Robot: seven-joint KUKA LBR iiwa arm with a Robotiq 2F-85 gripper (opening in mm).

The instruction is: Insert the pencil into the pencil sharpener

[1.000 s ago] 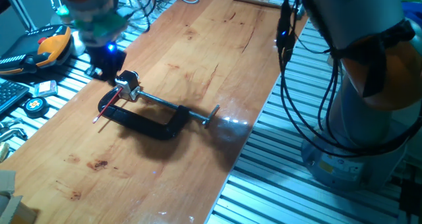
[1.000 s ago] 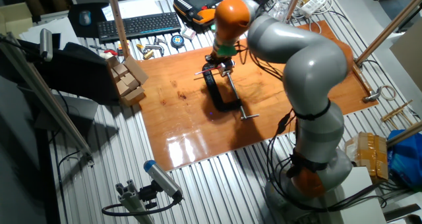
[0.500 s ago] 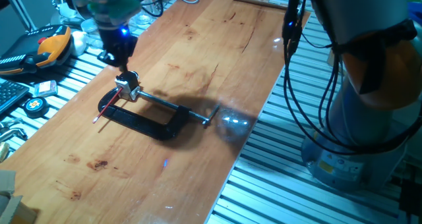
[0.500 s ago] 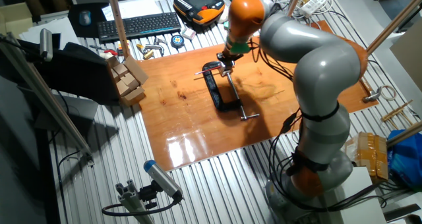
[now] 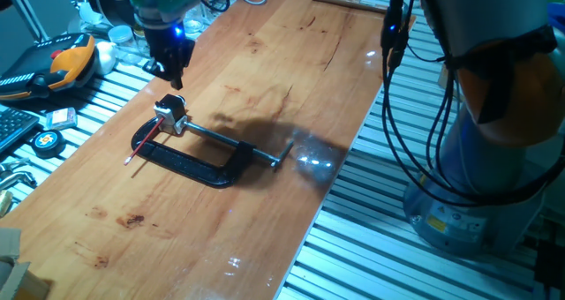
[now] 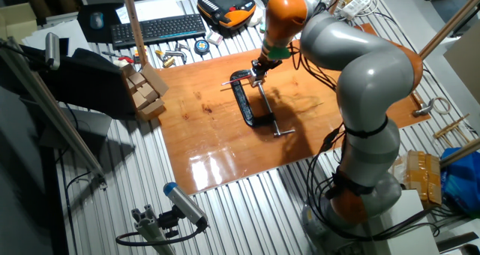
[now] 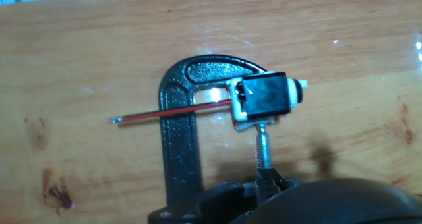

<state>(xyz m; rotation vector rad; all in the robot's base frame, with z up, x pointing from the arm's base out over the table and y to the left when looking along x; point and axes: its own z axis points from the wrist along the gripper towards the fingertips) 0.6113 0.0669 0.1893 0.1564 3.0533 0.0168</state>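
Note:
The pencil sharpener (image 7: 264, 97), a small silver-white block with a black top, sits in the mouth of a black C-clamp (image 7: 181, 151) lying on the wooden table. The red pencil (image 7: 168, 114) lies flat across the clamp's bar with one end in the sharpener's side. The sharpener (image 5: 170, 115) and pencil (image 5: 146, 143) also show in one fixed view, and the pencil (image 6: 231, 83) shows in the other. My gripper (image 5: 169, 63) hangs above and behind the sharpener, holding nothing. Its fingertips (image 7: 273, 179) look pressed together. It also shows in the other fixed view (image 6: 259, 66).
The clamp's silver screw rod (image 5: 234, 144) runs right to a small handle (image 5: 282, 154). A keyboard (image 6: 154, 28), an orange-black device (image 5: 66, 62), wooden blocks (image 6: 146, 90) and small tools lie off the table's left side. Cables (image 5: 388, 79) hang by the arm's base.
My gripper has risen and drawn back from the sharpener towards the table's far side. The pencil, sharpener and clamp have not moved.

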